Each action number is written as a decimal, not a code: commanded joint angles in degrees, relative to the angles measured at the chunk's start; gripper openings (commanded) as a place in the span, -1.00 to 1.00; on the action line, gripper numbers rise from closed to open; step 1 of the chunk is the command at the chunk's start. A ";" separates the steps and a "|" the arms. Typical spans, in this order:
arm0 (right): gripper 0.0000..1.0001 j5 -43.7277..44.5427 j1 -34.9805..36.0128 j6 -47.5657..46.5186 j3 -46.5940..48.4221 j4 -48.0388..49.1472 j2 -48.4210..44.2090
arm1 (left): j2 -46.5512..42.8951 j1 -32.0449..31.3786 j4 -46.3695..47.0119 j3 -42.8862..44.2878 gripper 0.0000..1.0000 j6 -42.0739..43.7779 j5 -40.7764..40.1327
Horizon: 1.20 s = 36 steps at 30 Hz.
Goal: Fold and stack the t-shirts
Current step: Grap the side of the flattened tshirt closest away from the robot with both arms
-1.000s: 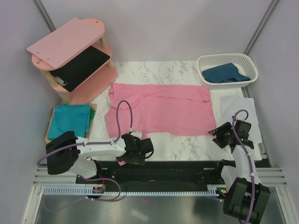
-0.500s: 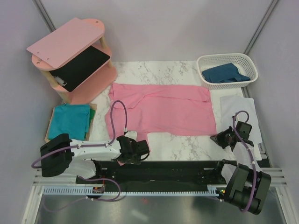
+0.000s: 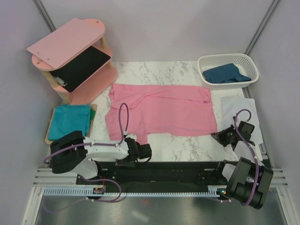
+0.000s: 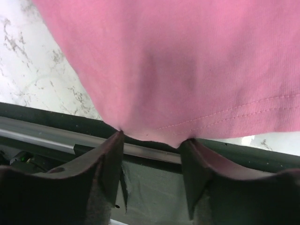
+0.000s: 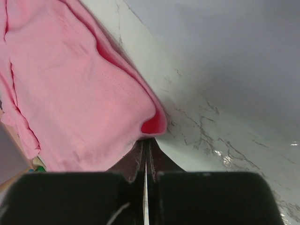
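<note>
A light pink t-shirt lies spread flat on the marble table. My left gripper is at its near left hem. In the left wrist view its jaws stand apart, and the stitched hem of the pink t-shirt sags between the two fingertips. My right gripper is at the near right corner. In the right wrist view it is shut, pinching a fold of the pink t-shirt. A folded teal t-shirt lies in a tray on the left. A dark blue t-shirt sits crumpled in the basket.
A pink wooden shelf unit holding a black panel stands at the back left. The white basket is at the back right, with a white sheet in front of it. The wooden tray sits at the left edge. A black rail runs along the near edge.
My right gripper has closed on the pink shirt's near right corner. My left gripper's jaws have narrowed around the near hem.
</note>
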 commanded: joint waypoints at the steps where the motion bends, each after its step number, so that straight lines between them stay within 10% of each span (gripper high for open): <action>1: -1.00 -1.75 -0.65 -1.65 0.21 3.09 0.54 | 1.24 0.17 -1.04 0.81 0.02 -6.26 -8.30; 8: -1.00 -2.98 -1.09 -2.71 -0.67 4.15 1.34 | 0.80 0.17 -2.89 0.46 -0.96 -9.25 -9.44; 36: -1.00 -5.44 -1.09 -13.96 8.03 -5.26 -1.65 | -5.61 -4.84 -20.70 12.93 -0.96 -17.07 -11.98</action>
